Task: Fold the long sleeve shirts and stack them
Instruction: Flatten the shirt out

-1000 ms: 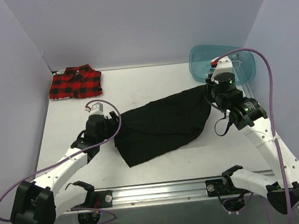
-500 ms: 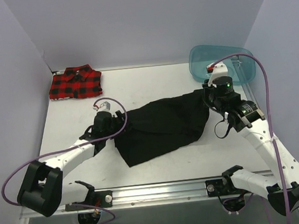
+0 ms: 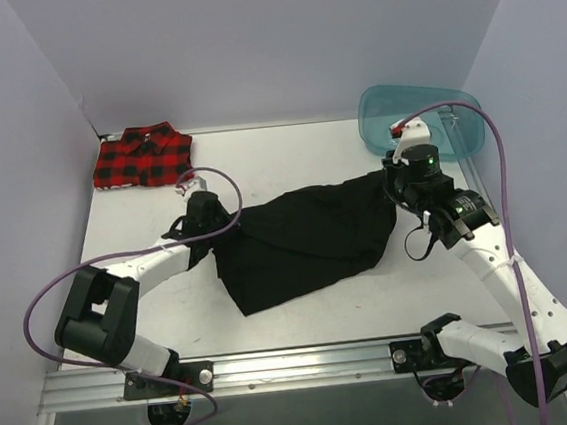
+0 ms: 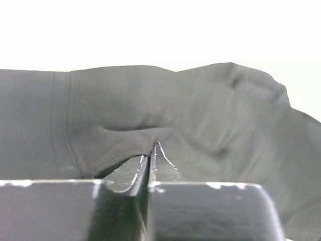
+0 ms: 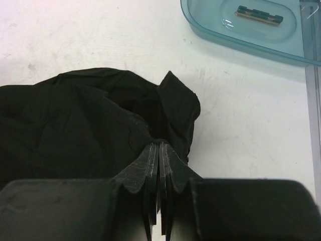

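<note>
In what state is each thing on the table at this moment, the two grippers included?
black shirt: unfolded, lying crumpled on the table, pinched at both ends.
plaid shirt: folded, lying flat in the far left corner.
teal tub: open, with one small dark item inside.
left gripper: shut on the black shirt's left edge.
right gripper: shut on the black shirt's right end.

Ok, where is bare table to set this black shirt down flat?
Bare: the far strip of table between plaid shirt and tub, and the near strip between black shirt and rail. Crowded: the middle, where the black shirt stretches from left tool to right tool.
</note>
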Robot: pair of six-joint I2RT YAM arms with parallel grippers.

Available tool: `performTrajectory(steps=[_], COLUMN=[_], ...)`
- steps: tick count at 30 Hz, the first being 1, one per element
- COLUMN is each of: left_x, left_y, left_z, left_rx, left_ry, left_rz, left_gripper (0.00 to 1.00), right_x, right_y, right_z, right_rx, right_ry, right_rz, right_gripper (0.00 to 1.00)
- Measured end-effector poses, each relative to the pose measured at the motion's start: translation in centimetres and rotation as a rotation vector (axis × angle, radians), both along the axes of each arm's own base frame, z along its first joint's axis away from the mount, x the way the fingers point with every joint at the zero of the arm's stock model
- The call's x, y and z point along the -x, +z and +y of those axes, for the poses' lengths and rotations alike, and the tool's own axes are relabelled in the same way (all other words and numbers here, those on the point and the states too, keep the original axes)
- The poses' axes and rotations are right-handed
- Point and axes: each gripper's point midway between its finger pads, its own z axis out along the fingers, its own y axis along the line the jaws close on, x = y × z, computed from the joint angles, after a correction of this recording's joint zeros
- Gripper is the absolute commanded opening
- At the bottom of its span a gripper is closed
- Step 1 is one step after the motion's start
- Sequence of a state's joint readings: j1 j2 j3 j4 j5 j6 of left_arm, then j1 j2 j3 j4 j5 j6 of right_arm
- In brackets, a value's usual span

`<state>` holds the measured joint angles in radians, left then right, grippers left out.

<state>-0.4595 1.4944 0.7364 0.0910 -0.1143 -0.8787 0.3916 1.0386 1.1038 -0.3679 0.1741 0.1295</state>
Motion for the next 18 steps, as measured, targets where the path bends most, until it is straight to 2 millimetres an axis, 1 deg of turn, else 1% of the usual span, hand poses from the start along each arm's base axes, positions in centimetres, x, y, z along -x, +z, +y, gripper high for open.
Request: performTrajectory(steps=[3, 5, 8, 10, 11, 13, 15, 16, 17, 18], left_x=[-3.5, -6.3, -11.2, -14.1, -15.1, -16.5, -17.1, -17.2, -17.0, -16.4], left_y=[1.9, 4.0, 8.6, 12.5, 14.5, 18.4, 22.1, 23.9, 25.3, 26.2], left_z=[1.5, 2.8, 4.9, 5.9, 6.3, 7.0, 7.4, 7.5, 7.5, 7.5], left_rx=[0.018, 0.036, 0.047, 0.053, 0.055, 0.057, 0.055, 0.053, 0.053, 0.049], left_ry=[0.044, 0.072, 0.095, 0.094, 0.09, 0.076, 0.058, 0.049, 0.036, 0.026], left_rz=[-0.039, -0.072, -0.152, -0.224, -0.261, -0.332, -0.401, -0.438, -0.467, -0.487], left_gripper=[0.0, 0.0, 0.0, 0.0, 0.0, 0.0, 0.0, 0.0, 0.0, 0.01], right_x=[-1.2, -2.6, -4.7, -6.2, -6.9, -8.1, -9.1, -9.5, -9.7, -9.8], right_y=[-0.2, 0.0, 0.8, 1.8, 2.4, 3.8, 5.5, 6.4, 7.0, 7.5], right_z=[-0.1, 0.2, 1.1, 1.8, 2.2, 2.8, 3.4, 3.6, 3.8, 4.0], right_rx=[0.004, 0.002, -0.012, -0.03, -0.041, -0.058, -0.075, -0.082, -0.088, -0.094], right_ry=[-0.018, -0.022, -0.014, -0.005, 0.002, 0.014, 0.029, 0.038, 0.049, 0.058], right_rz=[0.01, 0.009, -0.012, -0.042, -0.062, -0.104, -0.16, -0.188, -0.209, -0.227], right_gripper=[0.0, 0.0, 0.0, 0.0, 0.0, 0.0, 0.0, 0.0, 0.0, 0.0])
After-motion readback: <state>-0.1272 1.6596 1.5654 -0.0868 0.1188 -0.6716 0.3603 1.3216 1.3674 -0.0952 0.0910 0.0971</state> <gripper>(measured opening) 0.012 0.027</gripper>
